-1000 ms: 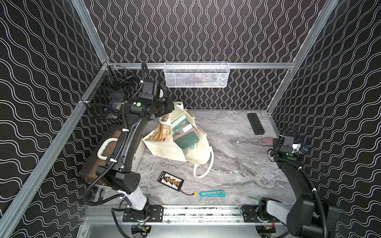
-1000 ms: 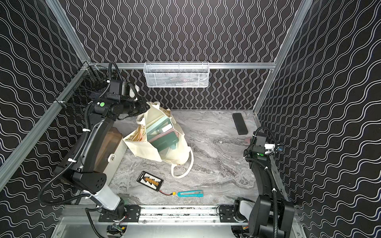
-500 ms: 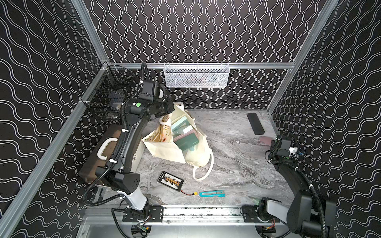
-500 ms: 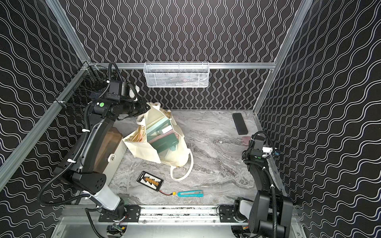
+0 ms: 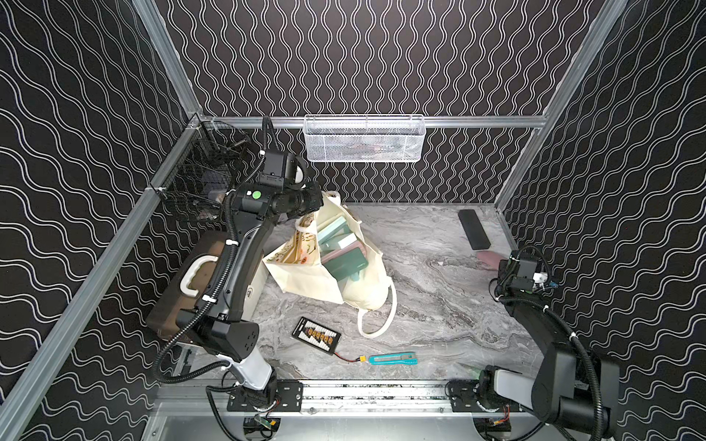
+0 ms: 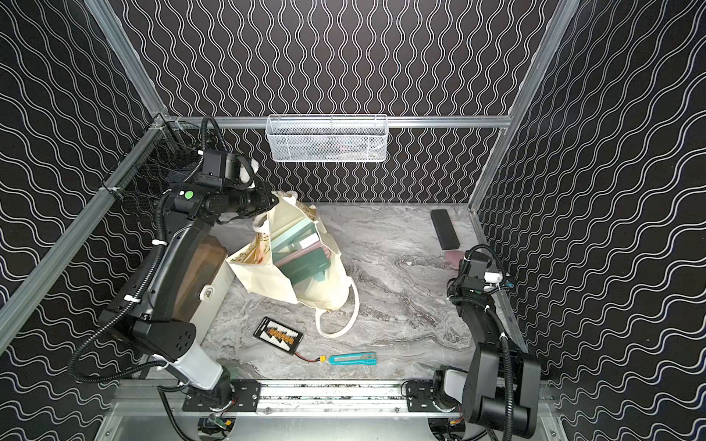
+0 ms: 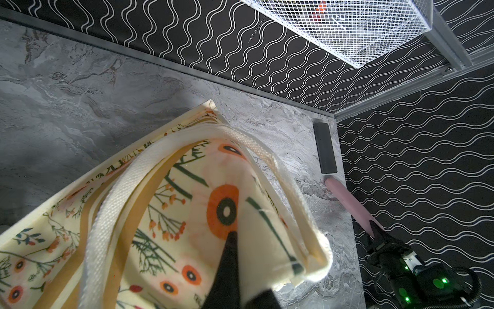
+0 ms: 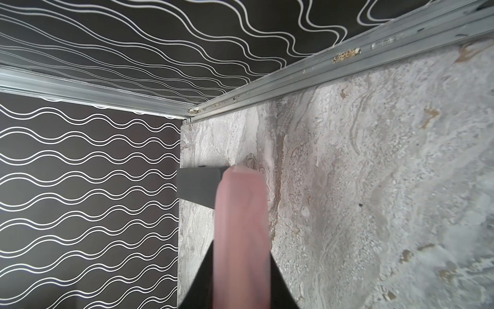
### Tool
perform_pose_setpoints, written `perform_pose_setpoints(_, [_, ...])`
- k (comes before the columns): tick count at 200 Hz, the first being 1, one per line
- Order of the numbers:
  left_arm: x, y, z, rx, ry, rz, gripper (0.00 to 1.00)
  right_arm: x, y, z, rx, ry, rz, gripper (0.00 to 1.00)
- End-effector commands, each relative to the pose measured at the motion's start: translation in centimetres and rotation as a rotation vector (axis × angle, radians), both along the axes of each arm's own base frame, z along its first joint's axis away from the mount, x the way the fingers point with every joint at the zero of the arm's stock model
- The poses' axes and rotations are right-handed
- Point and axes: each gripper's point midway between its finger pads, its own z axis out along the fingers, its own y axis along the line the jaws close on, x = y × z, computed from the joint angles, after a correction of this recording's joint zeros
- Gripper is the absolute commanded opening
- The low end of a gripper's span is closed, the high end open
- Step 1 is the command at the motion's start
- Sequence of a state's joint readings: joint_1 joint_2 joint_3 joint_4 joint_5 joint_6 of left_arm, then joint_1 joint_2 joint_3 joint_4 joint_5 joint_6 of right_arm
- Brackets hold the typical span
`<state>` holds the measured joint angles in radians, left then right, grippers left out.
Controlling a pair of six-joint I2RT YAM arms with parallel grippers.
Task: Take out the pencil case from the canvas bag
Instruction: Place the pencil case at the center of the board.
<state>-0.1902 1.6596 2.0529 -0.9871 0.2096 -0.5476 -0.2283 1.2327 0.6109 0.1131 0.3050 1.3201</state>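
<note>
Left tool (image 7: 238, 248) tight on canvas bag (image 5: 305, 275), right tool (image 8: 240, 248) on pencil case (image 8: 240, 208).

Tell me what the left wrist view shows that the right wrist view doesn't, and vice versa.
Left wrist only: the canvas bag, its printed cloth pinched by the shut left fingers; the white mesh basket on the wall; the right arm. Right wrist only: no new object, just a close look at the right fingers clamped either side of the pink pencil case. Both: the pink pencil case, the black bar near its end, the marble tabletop, the wavy-patterned walls.
</note>
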Motion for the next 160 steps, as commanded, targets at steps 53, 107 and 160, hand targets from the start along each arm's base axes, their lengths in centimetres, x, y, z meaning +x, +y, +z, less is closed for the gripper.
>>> perform_pose_setpoints(53, [1.1,-0.8,4.1,-0.060,-0.155,-0.025,0.00,0.7,0.3,-0.6,0.018,-0.010,0.019,0.43])
perform_pose_setpoints(107, [1.0,-1.0,3.9,-0.068,-0.151,-0.036,0.00,0.0,0.5,-1.5,0.006,0.034,0.035,0.59])
perform_pose_setpoints(160, [0.7,-1.0,4.0,-0.063,-0.151,-0.042,0.00,-0.9,0.4,-2.9,-0.022,0.080,0.045,0.72])
